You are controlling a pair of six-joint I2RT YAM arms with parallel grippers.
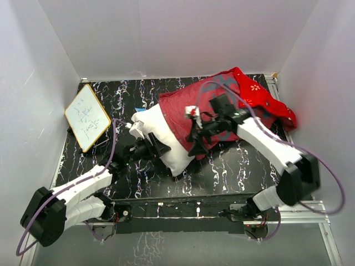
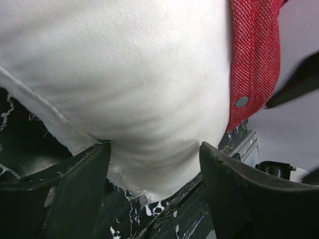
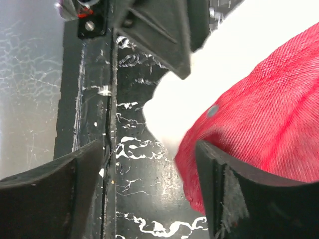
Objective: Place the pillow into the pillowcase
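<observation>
White walls (image 1: 166, 33) box in your black, white-veined tabletop (image 1: 238, 163), seen from above and behind both arms. Your left gripper (image 1: 145, 148) has its jaws spread wide, and the near end of the pillow (image 1: 166, 147) bulges down between its two fingers (image 2: 79, 179). In the left wrist view the white fabric brushes both fingers, yet no pinch shows.

Your right gripper (image 1: 195, 137) is also spread apart and has hold of nothing. In the right wrist view the hem of the pillowcase (image 1: 191, 102) and its small round snap (image 3: 213, 110) lie just beside one finger, against the white pillow.

You can see the pillow at the middle of the table. Its far part is inside the red pillowcase, and its near left end sticks out uncovered. The pillowcase runs on toward the far right corner, dull side up. A brighter printed fold is heaped at the right edge beside a metal rail (image 1: 274, 88).

A wood-framed white board (image 1: 87, 117) with handwriting sits at the table's left side, close to the wall. Purple cables (image 1: 113, 141) trail along both arms.
</observation>
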